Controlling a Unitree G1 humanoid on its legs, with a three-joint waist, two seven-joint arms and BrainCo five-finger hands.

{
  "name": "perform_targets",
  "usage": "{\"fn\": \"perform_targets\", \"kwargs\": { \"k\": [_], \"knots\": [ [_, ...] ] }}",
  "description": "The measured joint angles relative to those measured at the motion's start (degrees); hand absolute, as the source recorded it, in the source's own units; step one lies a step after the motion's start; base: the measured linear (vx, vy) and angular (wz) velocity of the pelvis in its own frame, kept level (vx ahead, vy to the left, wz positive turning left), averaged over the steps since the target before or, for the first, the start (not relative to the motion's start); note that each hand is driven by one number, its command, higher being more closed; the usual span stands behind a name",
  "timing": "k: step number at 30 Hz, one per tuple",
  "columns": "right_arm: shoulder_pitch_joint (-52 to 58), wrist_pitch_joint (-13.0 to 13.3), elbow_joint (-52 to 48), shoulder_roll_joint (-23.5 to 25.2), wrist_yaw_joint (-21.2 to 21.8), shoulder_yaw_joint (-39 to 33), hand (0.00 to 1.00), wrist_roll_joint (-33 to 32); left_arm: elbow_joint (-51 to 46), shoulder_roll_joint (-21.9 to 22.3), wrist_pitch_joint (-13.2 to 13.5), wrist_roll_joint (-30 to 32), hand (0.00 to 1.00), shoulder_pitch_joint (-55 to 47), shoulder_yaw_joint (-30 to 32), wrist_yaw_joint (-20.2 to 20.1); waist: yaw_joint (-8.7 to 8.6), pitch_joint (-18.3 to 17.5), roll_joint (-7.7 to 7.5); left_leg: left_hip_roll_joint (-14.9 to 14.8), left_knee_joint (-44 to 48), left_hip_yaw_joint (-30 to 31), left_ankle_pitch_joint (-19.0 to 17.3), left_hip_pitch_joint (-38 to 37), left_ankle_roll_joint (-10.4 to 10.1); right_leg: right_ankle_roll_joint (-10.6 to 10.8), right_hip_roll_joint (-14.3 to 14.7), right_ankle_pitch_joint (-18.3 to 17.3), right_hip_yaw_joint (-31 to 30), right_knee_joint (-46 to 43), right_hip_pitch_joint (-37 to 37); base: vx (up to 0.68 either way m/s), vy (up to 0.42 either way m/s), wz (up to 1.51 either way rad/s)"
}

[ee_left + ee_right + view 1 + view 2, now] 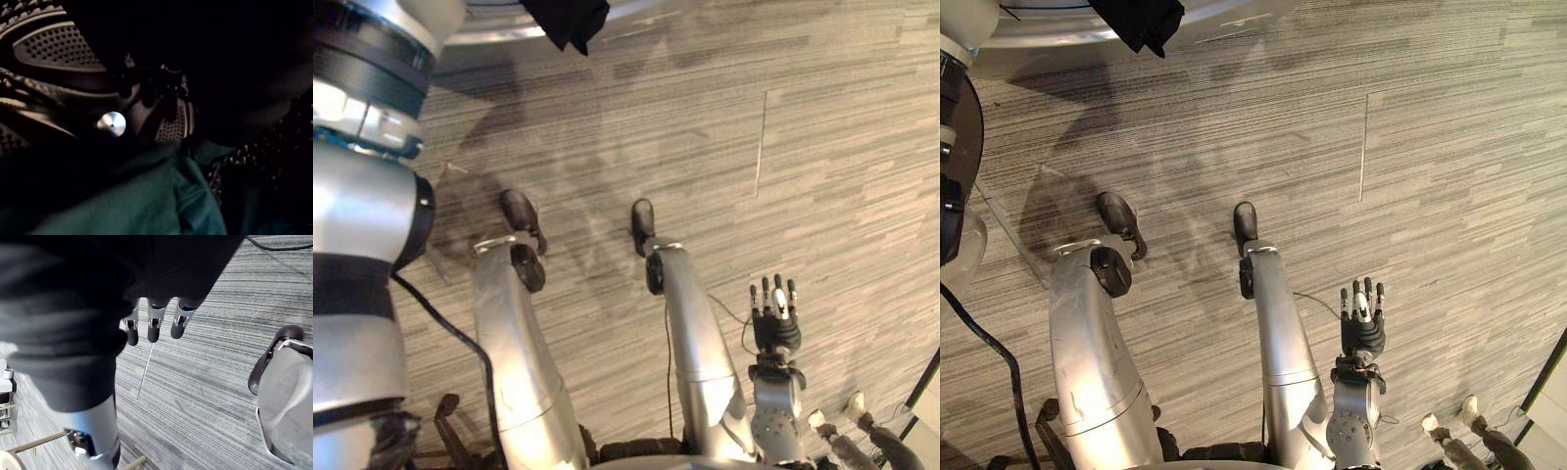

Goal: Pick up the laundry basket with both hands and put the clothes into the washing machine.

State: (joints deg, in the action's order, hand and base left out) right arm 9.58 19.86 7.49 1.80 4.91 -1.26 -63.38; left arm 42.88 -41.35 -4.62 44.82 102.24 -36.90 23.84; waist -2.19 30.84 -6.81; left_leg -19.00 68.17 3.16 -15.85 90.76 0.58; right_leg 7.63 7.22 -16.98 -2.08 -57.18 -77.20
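R hand [153, 320] hangs low beside the robot, its fingers [180, 320] straight and relaxed, tips toward the striped grey carpet floor [822, 147], holding nothing; thumb apart, also free. In the head views the same hand sits at lower right, well clear of the washing machine [499, 32], whose silver rim curves across the top edge. A black garment [570, 22] drapes over that rim, hanging just in front of it. L arm [362, 225] rises up the left side toward the machine. L wrist view looks into the perforated metal drum [54, 46], very dark, w/ a teal garment [146, 200] lying inside in the foreground. L hand is somewhere in that dark, its fingers spread open; can't tell whether it has hold of any cloth.
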Motion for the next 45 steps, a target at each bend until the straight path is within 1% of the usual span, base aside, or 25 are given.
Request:
{"fn": "perform_targets", "kwargs": {
  "k": [3,6,7,8,9,11,12,14,17,18,19,20,21,22,23,24,25,28,32,34,37,39,41,42,45],
  "knots": [
    [0.0,0.0,0.0,0.0,-0.2,0.0,0.00,0.3,0.0,1.3,0.0,-2.2,0.00,-0.3,4.1,0.0,-0.03,0.0,0.00,0.1,0.1,0.1,0.0,0.0,0.0,0.0,0.0,0.0,0.0,0.0,0.1,0.00,0.021,0.00],
    [0.0,-0.1,0.0,0.0,-0.8,0.0,0.00,1.0,-0.1,2.9,0.4,-10.8,0.00,-1.8,9.4,0.0,0.04,0.0,0.01,0.1,0.0,0.2,0.0,0.0,0.0,0.0,-0.1,0.0,0.2,-0.3,0.1,0.00,0.006,0.02],
    [0.0,-0.1,0.0,0.0,-1.1,0.0,0.00,1.0,-0.2,3.3,0.4,-11.8,0.00,-2.4,10.9,0.0,0.05,0.0,0.01,0.2,0.0,0.2,0.0,0.0,0.0,0.0,-0.2,0.0,0.2,-0.4,0.1,0.00,0.000,0.06],
    [0.0,-0.2,0.0,0.0,-1.2,0.0,0.00,1.0,-0.9,4.3,1.1,-15.7,0.00,-5.1,15.3,0.2,0.15,0.0,0.06,0.3,0.0,0.2,0.1,-0.1,0.0,0.0,-0.3,0.0,0.4,-0.7,0.1,0.00,0.000,0.05],
    [0.0,-0.2,0.0,0.0,-1.2,0.0,0.00,1.0,-1.1,4.4,1.2,-16.4,0.00,-5.7,15.9,0.3,0.19,0.1,0.12,0.3,0.0,0.3,0.1,-0.2,0.0,0.0,-0.3,0.0,0.5,-0.7,0.2,0.00,0.000,0.08],
    [0.0,-0.3,0.1,0.1,-1.2,0.0,0.00,1.3,-4.8,5.6,1.7,-20.8,0.00,-11.6,20.9,0.5,0.28,0.3,0.41,1.0,-0.6,0.5,0.4,-0.8,-0.3,-0.2,-0.6,-0.1,0.6,-0.7,0.7,0.00,0.000,0.15],
    [0.0,-0.3,0.1,0.1,-1.2,-0.1,0.00,1.5,-6.0,6.2,1.8,-21.8,0.00,-13.1,22.1,0.7,0.28,0.3,0.53,1.2,-0.9,0.6,0.5,-1.1,-0.4,-0.2,-0.8,-0.2,0.8,-0.6,1.0,0.00,0.003,0.27],
    [0.0,-0.3,0.0,0.1,-1.2,-0.1,0.00,2.2,-14.9,7.8,2.8,-26.3,0.00,-20.6,25.5,2.4,0.41,0.4,0.64,2.1,-2.3,0.8,1.5,-2.2,-0.6,-0.8,-1.6,-0.5,1.8,-0.3,2.2,0.00,-0.008,0.36],
    [0.0,-0.3,-0.6,0.1,-1.2,-0.1,0.00,2.3,-23.7,8.3,3.7,-28.7,0.00,-26.6,26.6,2.8,0.90,0.4,0.69,2.5,-3.5,1.0,2.1,-3.4,-1.0,-1.0,-2.3,-0.6,2.3,0.2,3.2,0.00,-0.008,0.21],
    [0.0,-0.4,-1.4,0.1,-1.2,-0.2,0.00,2.7,-28.6,9.3,4.4,-29.1,0.00,-30.1,26.7,2.9,0.91,0.5,0.91,3.0,-4.5,1.2,2.5,-4.1,-1.3,-1.0,-2.5,-0.6,2.5,0.7,3.9,0.02,-0.016,0.24],
    [0.0,-0.4,-2.3,0.1,-1.2,-0.5,0.00,3.0,-33.6,11.7,5.4,-29.5,0.00,-34.7,28.5,3.9,1.14,0.5,1.20,3.1,-5.3,1.3,2.7,-5.0,-1.5,-1.3,-2.6,-0.5,2.7,1.4,4.7,0.02,-0.015,0.19],
    [0.0,-0.4,-2.6,0.1,-1.2,-0.7,0.00,3.3,-36.0,13.4,5.9,-29.6,0.00,-37.3,29.8,4.4,1.26,0.4,1.28,3.1,-5.7,1.3,2.8,-5.5,-1.7,-1.4,-2.6,-0.5,2.7,1.6,5.1,0.03,-0.022,0.17],
    [0.1,-0.4,-3.1,0.0,-1.3,-1.0,0.00,3.4,-39.5,16.6,6.5,-29.7,0.00,-42.1,31.5,5.1,1.57,0.5,1.35,3.2,-6.6,1.3,3.1,-6.6,-2.0,-1.8,-2.7,-0.6,3.0,2.0,6.1,0.03,-0.031,0.28],
    [0.5,-0.4,-4.2,0.0,-1.4,-1.0,0.00,3.7,-41.8,19.3,7.1,-30.4,0.00,-46.7,32.6,5.4,1.66,0.5,1.39,3.7,-7.9,1.3,3.8,-7.7,-2.3,-2.2,-3.2,-0.7,3.5,2.2,6.9,0.03,-0.031,0.35],
    [0.8,-0.3,-4.7,0.0,-1.4,-1.0,0.00,4.0,-42.6,20.7,7.3,-30.7,0.00,-48.8,33.1,5.7,1.66,0.4,1.43,4.0,-8.6,1.4,4.2,-8.2,-2.5,-2.4,-3.4,-0.7,3.7,2.4,7.2,0.02,-0.052,0.39],
    [1.1,-0.3,-5.1,-0.1,-1.4,-1.1,0.00,5.1,-43.4,23.3,7.7,-30.7,0.00,-52.5,33.7,6.2,2.51,0.4,1.44,4.1,-9.9,1.4,4.8,-9.0,-2.9,-2.8,-3.5,-0.7,4.1,2.9,7.8,0.01,-0.053,0.31],
    [1.1,-0.3,-5.2,-0.2,-1.6,-1.1,0.00,5.7,-43.7,25.6,7.8,-30.7,0.00,-55.6,33.5,6.3,3.50,0.4,1.46,4.2,-11.1,1.5,5.4,-9.8,-3.4,-3.2,-3.5,-0.6,4.6,3.4,8.5,0.02,-0.062,0.30],
    [1.1,-0.3,-6.2,-0.3,-2.7,-1.0,0.00,6.7,-43.8,30.1,7.9,-30.7,0.00,-60.6,33.6,6.6,3.80,0.5,1.49,5.4,-14.3,1.8,7.2,-11.9,-4.2,-3.8,-4.6,-0.8,5.5,3.7,9.6,0.02,-0.042,0.40],
    [1.1,-0.3,-6.4,-1.0,-3.8,-1.0,0.00,7.7,-42.5,33.1,7.7,-29.9,0.00,-62.4,33.5,7.7,4.37,0.4,1.66,6.1,-17.3,1.9,9.1,-13.1,-4.7,-4.7,-5.3,-0.3,6.2,4.4,10.0,0.02,-0.025,0.20],
    [1.1,-0.3,-6.4,-1.0,-3.8,-1.0,0.00,7.8,-40.8,33.4,7.5,-29.1,0.00,-62.4,33.5,7.8,4.47,0.4,1.67,6.1,-17.4,2.0,9.2,-13.1,-4.8,-4.8,-5.3,-0.2,6.4,4.4,10.0,0.01,-0.002,0.04],
    [1.1,-0.3,-6.5,-1.0,-4.1,-0.9,0.00,7.8,-34.8,33.9,5.9,-26.1,0.00,-62.2,33.5,7.9,4.43,0.4,1.67,6.1,-17.4,2.0,9.4,-13.1,-4.8,-4.9,-5.3,-0.2,6.4,4.4,10.0,0.00,0.000,0.00],
    [1.1,-0.3,-6.3,-1.0,-4.7,-0.9,0.00,7.8,-31.5,34.5,4.9,-26.0,0.00,-62.1,33.5,7.9,4.43,0.4,1.66,6.2,-17.4,1.9,9.4,-13.1,-4.7,-4.9,-5.4,-0.2,6.3,4.4,10.1,0.00,0.000,0.00],
    [1.0,-0.3,-6.0,-1.0,-4.9,-0.7,0.00,7.7,-27.4,34.6,4.5,-26.0,0.00,-61.0,33.5,7.9,4.41,0.4,1.66,6.1,-17.3,1.9,9.3,-13.0,-4.7,-4.9,-5.4,-0.1,6.3,4.4,10.0,0.00,0.000,0.00],
    [1.0,-0.3,-6.0,-1.0,-5.0,-0.4,0.00,7.8,-24.1,34.5,3.6,-26.0,0.00,-59.3,33.6,8.2,4.29,0.4,1.66,6.1,-17.2,1.9,9.3,-12.8,-4.7,-4.9,-5.4,-0.1,6.3,4.4,9.8,0.00,0.000,0.00],
    [0.9,-0.3,-5.5,-1.1,-5.1,-0.3,0.00,7.7,-18.6,34.5,3.5,-26.3,0.00,-55.2,33.9,8.8,3.81,0.4,1.65,6.0,-16.5,2.0,9.2,-11.7,-4.6,-4.9,-5.3,-0.1,6.2,4.1,8.9,0.01,0.017,-0.03]
  ]
}}
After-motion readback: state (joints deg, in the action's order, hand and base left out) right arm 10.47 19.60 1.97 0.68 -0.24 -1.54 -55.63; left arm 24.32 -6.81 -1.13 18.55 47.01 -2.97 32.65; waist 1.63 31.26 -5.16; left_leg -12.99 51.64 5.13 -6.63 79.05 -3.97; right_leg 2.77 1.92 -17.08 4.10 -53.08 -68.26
